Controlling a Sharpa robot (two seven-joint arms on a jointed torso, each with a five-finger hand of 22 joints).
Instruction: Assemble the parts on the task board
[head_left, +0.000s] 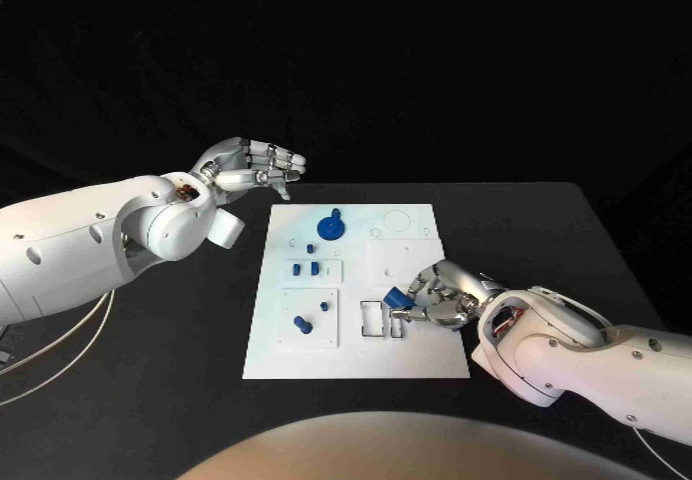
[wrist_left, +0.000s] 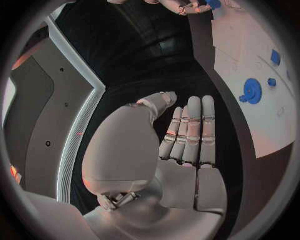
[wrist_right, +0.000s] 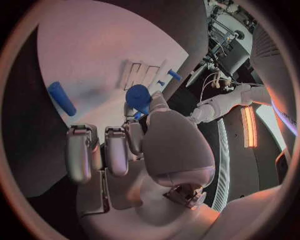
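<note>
While your right hand (head_left: 440, 295) sits low over the near right part of the white board (head_left: 418, 350), its fingers are curled in and it pinches a small blue part (head_left: 394, 298) between thumb and finger, just above the slotted frame (head_left: 374, 318) on the board; the right wrist view shows the same blue part (wrist_right: 138, 95) at the fingertips, with the other fingers folded beside it. Your right arm enters low from the right, forearm angled toward the board. Your left hand (head_left: 248, 166) hangs off the board beyond its far left corner, raised above the black table (head_left: 173, 380), holding nothing; the left wrist view shows its fingers (wrist_left: 190, 135) straight and pressed side by side. On the board you have: a blue wheel (head_left: 332, 227) at the far end, two small blue pegs (head_left: 303, 268) near the middle, two blue pegs (head_left: 302, 323) in the near left panel.
</note>
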